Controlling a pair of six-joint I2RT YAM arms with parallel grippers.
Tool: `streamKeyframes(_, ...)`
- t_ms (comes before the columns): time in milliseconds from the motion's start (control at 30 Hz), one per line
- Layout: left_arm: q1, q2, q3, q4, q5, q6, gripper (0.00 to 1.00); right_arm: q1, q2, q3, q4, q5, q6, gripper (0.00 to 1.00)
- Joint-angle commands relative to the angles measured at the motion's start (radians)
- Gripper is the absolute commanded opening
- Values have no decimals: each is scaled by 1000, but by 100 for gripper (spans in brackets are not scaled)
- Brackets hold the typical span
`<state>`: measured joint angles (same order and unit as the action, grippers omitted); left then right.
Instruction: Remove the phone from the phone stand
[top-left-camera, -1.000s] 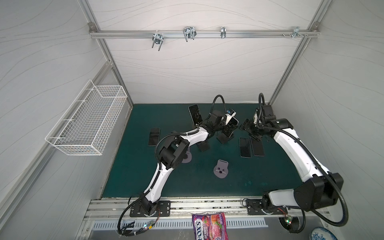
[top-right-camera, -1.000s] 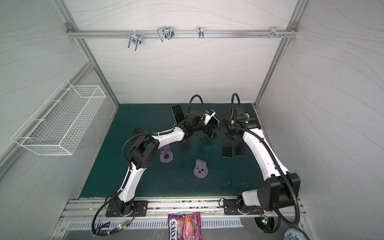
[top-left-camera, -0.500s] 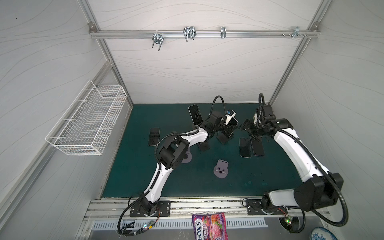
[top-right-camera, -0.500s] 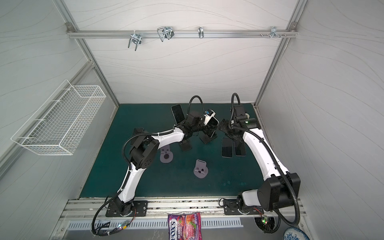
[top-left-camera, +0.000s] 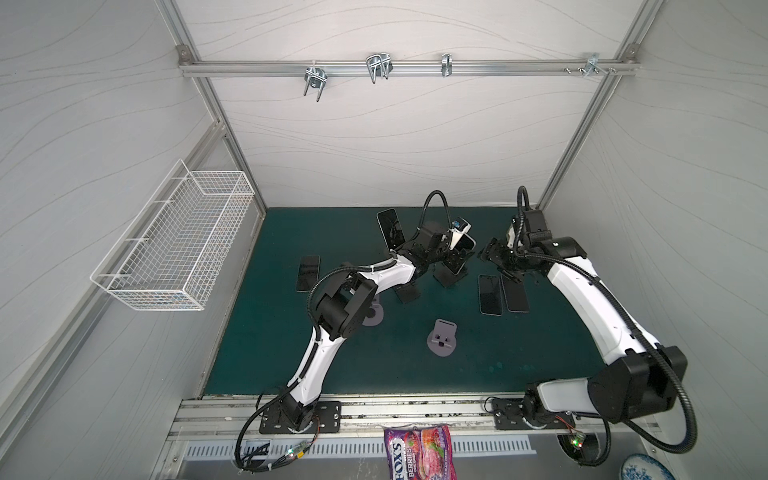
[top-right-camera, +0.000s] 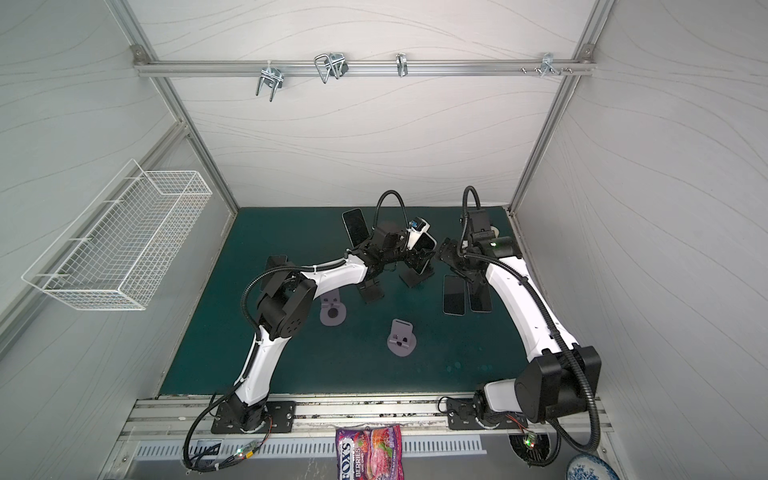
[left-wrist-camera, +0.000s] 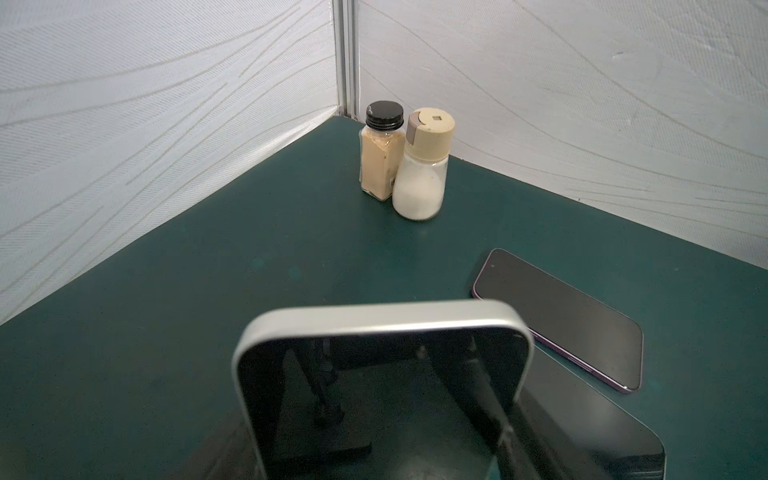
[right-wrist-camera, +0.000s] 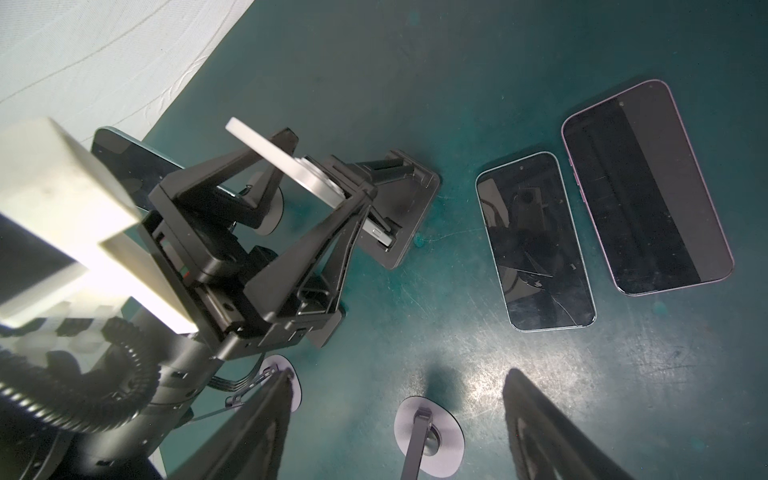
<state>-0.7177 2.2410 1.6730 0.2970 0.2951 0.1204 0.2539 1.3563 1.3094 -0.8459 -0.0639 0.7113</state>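
Well, the left gripper (right-wrist-camera: 326, 168) is clamped on the phone (left-wrist-camera: 382, 374), whose lower edge looks still seated in the stand (right-wrist-camera: 407, 199). Lifting it clear is left to do; the right gripper (right-wrist-camera: 399, 374) hangs open, empty.

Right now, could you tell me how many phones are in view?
5 phones: one flat at left, one propped at the back, one in the left gripper, two flat at right. Arms may hide more.

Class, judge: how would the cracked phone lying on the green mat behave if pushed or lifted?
Cracked phone: likely stiff, a thin flat slab. Probably fragile, glass already fractured. Lying flush on the mat, it should slide, not tip.
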Motion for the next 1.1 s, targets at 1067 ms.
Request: streamKeyframes(1067,3,-208,-69,116,-52,-5,66,56,-97,21,-39,27,43,79)
